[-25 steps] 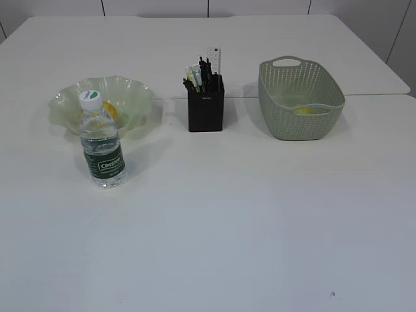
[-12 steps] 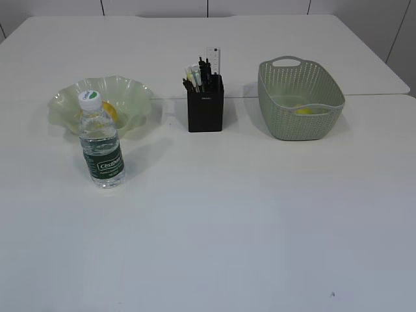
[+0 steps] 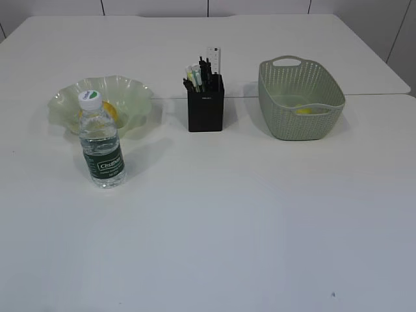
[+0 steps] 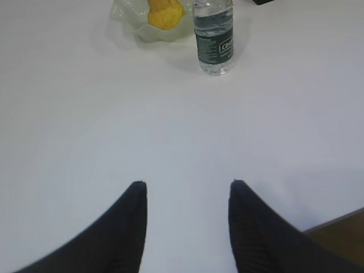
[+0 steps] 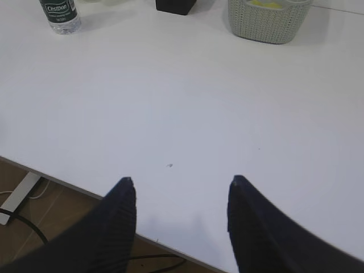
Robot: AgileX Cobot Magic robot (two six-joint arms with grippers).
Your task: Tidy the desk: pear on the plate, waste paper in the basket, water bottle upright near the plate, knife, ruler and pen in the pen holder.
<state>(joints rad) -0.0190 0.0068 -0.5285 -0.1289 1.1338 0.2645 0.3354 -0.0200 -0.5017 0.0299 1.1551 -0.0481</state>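
At the bottom of the left wrist view the left gripper (image 4: 187,185) stood with its jaws apart and nothing between them, hovering over bare desk (image 4: 170,131). Low in the right wrist view the right gripper (image 5: 181,181) was likewise parted and empty, over the desk's near edge.

Outward from the left gripper, toward the top of its frame and slightly right of centre, the water bottle (image 4: 214,37) stood upright, its long axis vertical. Just beside it, at the upper left, the plate (image 4: 128,14) held the pear (image 4: 165,11).

From the right gripper, the basket (image 5: 267,20) lay at the top right with something yellow inside, which I judged to be the waste paper (image 3: 303,110). The pen holder (image 3: 206,104) sat at the upper centre of the exterior view, between plate and basket, with the ruler (image 3: 214,60) and pens (image 3: 203,73) upright in it; the knife could not be picked out.

Both grippers were well apart from every object, the left arm nearer the bottle and plate, the right nearer the basket. Judging from this layout, the tidying looked complete, with no object lying loose for either arm to fetch.
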